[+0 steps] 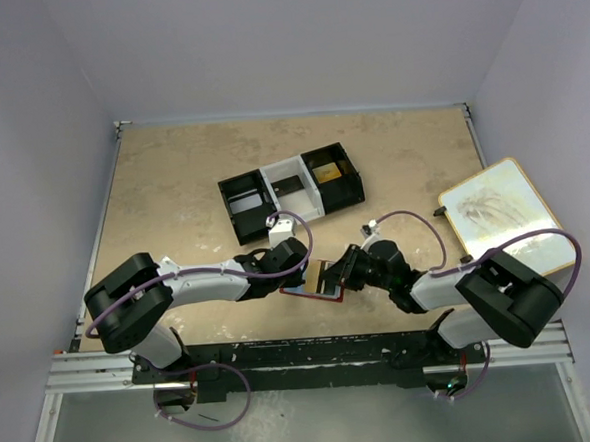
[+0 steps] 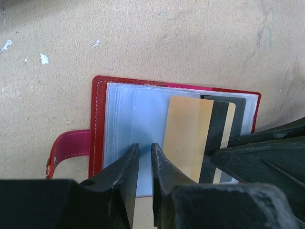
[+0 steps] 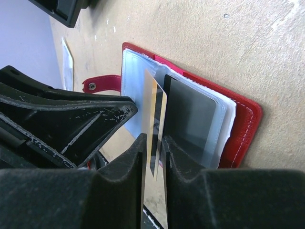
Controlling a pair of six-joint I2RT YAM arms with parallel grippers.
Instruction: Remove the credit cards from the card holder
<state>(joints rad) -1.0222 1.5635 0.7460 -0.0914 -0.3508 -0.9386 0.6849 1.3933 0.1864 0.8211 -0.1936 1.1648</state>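
Note:
The red card holder [image 2: 97,119] lies open on the table, pale blue panels up, its strap to the left; it also shows in the top view [image 1: 311,292] and the right wrist view [image 3: 245,119]. A gold credit card [image 2: 186,133] with a black stripe sticks partly out of a sleeve. My right gripper [image 3: 153,138] is shut on this card's edge [image 3: 153,102]. A dark card [image 3: 190,119] stays inside a clear sleeve. My left gripper [image 2: 144,145] is shut, tips down on the blue panel. In the top view both grippers, left [image 1: 296,263] and right [image 1: 346,270], meet over the holder.
A black-and-white three-compartment tray [image 1: 291,191] stands behind the grippers. A white board with a wooden rim [image 1: 505,213] lies at the right edge. The two grippers are almost touching.

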